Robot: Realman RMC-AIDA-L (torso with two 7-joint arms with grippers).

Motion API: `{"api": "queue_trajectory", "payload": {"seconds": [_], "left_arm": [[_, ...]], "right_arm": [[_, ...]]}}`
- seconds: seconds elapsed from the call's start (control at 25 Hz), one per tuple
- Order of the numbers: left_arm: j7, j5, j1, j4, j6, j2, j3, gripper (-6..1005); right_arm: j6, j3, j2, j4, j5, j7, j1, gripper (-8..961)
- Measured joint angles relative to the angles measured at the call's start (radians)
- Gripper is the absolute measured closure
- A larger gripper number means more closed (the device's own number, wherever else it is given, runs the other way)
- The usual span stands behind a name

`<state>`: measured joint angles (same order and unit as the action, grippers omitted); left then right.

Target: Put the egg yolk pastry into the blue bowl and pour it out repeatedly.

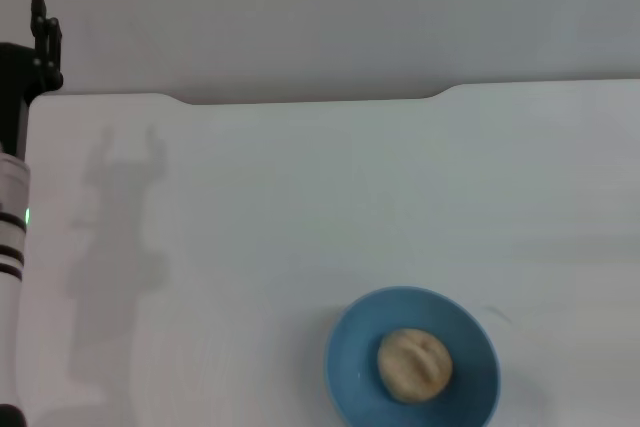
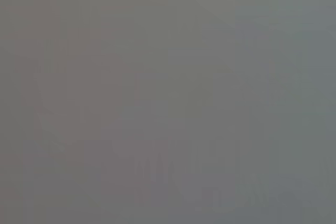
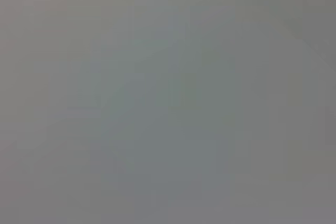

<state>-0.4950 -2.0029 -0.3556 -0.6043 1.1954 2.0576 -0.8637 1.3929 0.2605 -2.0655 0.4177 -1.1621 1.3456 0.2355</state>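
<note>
The left gripper [image 1: 45, 22] is raised at the far left edge of the head view, above the table's back left corner, its dark fingers pointing upward; whether they are spread or closed I cannot tell, and nothing shows between them. Below it the left arm [image 1: 10, 247] runs down the left border as a black section, then a white sleeve with dark bands and a small green light. The arm's shadow [image 1: 120, 237] falls on the white table [image 1: 300, 187] just beside it. The right gripper does not appear in the head view. Both wrist views give only a flat grey field in which nothing can be made out. Well apart from the left gripper, near the front edge of the table and right of its middle, the bowl [image 1: 350, 367] stands upright, light blue and glossy, its near rim cut off by the lower border of the view. The pastry [image 1: 414, 364] lies inside the bowl, at about its middle, pale tan with a creased top. The table's back edge has a shallow notch along its middle stretch.
</note>
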Motion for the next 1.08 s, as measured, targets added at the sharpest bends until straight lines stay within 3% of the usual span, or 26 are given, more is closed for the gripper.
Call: {"api": "queue_trajectory", "payload": {"seconds": [0.04, 0.08, 0.16, 0.48, 1.08], "left_arm": [[0.1, -0.009, 0.0, 0.023, -0.026, -0.003, -0.002, 428], [0.1, -0.009, 0.0, 0.023, -0.026, -0.003, -0.002, 428], [0.21, -0.023, -0.006, 0.065, -0.056, -0.004, 0.002, 428], [0.438, -0.124, -0.01, 0.174, -0.107, 0.001, 0.012, 428], [0.455, -0.128, 0.047, 0.208, -0.059, 0.006, 0.064, 427]], "right_arm": [[0.0, -0.039, -0.003, -0.051, 0.001, -0.176, 0.002, 445], [0.0, -0.039, -0.003, -0.051, 0.001, -0.176, 0.002, 445], [-0.001, -0.085, -0.006, -0.126, 0.002, -0.415, 0.011, 445], [-0.005, -0.305, -0.01, -0.484, 0.006, -1.264, 0.061, 444], [-0.091, -0.305, -0.013, -0.562, 0.001, -1.234, 0.104, 445]]}}
